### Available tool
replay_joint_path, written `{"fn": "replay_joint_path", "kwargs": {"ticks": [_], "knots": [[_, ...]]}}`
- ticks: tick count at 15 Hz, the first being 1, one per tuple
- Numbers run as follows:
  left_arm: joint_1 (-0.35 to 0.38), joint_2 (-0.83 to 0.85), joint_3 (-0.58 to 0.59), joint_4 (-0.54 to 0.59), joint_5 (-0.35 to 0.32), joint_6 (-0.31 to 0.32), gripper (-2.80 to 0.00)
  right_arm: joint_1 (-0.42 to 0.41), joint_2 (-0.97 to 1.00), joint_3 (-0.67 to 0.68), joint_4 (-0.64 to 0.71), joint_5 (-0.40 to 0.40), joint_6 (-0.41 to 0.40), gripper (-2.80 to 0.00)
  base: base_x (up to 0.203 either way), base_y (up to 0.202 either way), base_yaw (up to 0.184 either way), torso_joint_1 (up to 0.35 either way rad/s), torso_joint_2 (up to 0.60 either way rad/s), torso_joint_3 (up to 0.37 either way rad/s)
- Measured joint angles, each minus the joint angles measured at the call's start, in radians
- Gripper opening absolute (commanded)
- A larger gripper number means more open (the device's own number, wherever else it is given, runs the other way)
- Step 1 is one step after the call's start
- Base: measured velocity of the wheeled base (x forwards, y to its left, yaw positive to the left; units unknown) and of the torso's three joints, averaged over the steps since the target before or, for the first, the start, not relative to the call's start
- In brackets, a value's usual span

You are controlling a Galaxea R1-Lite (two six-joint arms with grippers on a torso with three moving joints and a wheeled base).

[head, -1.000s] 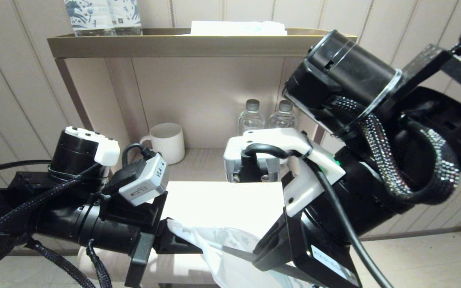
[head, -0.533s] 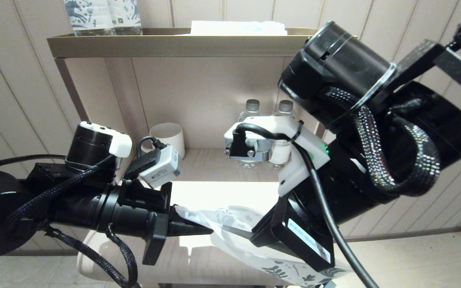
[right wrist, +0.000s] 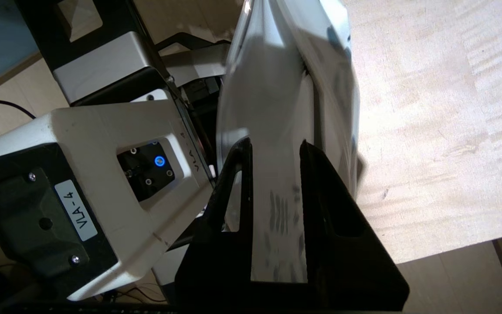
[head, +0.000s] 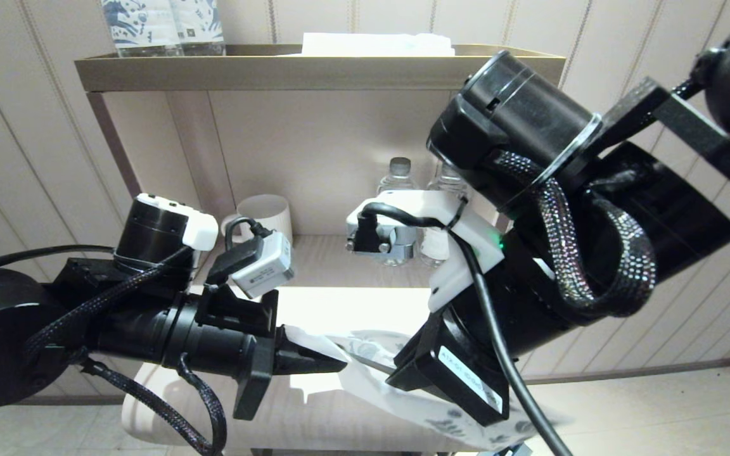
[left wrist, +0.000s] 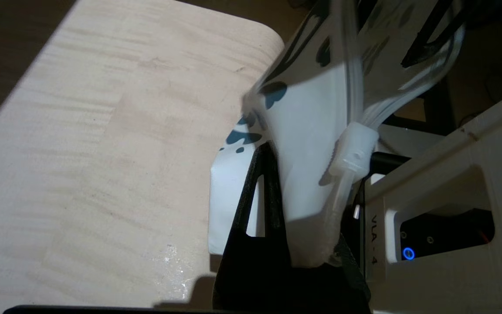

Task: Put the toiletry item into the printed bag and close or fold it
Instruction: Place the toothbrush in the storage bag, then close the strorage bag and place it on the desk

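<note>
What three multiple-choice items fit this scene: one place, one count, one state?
1. Where does the white mug stand?
A. On the lower shelf
B. On the top shelf
C. On the wooden table

2. How many clear water bottles stand on the lower shelf?
A. One
B. Two
C. Four

3. What state is the left pincer in?
A. Wide open and empty
B. Shut on the printed bag
C. Shut on the mug

Key:
1 A: the head view shows the mug on the lower shelf, left of the bottles.
2 B: two capped bottles show side by side behind the right arm.
3 B: the left wrist view shows its fingers closed with the bag's edge pinched between them.
</note>
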Motion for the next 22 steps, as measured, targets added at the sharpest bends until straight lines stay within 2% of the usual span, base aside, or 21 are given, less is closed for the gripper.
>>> {"fn": "replay_joint_path", "kwargs": {"ticks": [14,17,19,22], "knots": [[0.002,0.011,0.002,0.0,0.0,0.001,-2.8,0.0,-0.106,0.028,0.014,-0.027,-0.003,-2.8,0.0,0.0,0.0,0.0,0.0,0.0],[0.002,0.005,0.002,0.0,-0.001,-0.002,-2.8,0.0,-0.126,0.04,0.014,-0.063,-0.002,-2.8,0.0,0.0,0.0,0.0,0.0,0.0],[0.002,0.003,0.001,0.001,0.001,-0.015,-2.8,0.001,-0.14,0.05,0.008,-0.076,0.001,-2.8,0.0,0.0,0.0,0.0,0.0,0.0],[0.002,0.004,-0.021,0.017,0.006,-0.07,-2.8,0.009,-0.14,0.037,-0.03,-0.079,0.004,-2.8,0.0,0.0,0.0,0.0,0.0,0.0]]}}
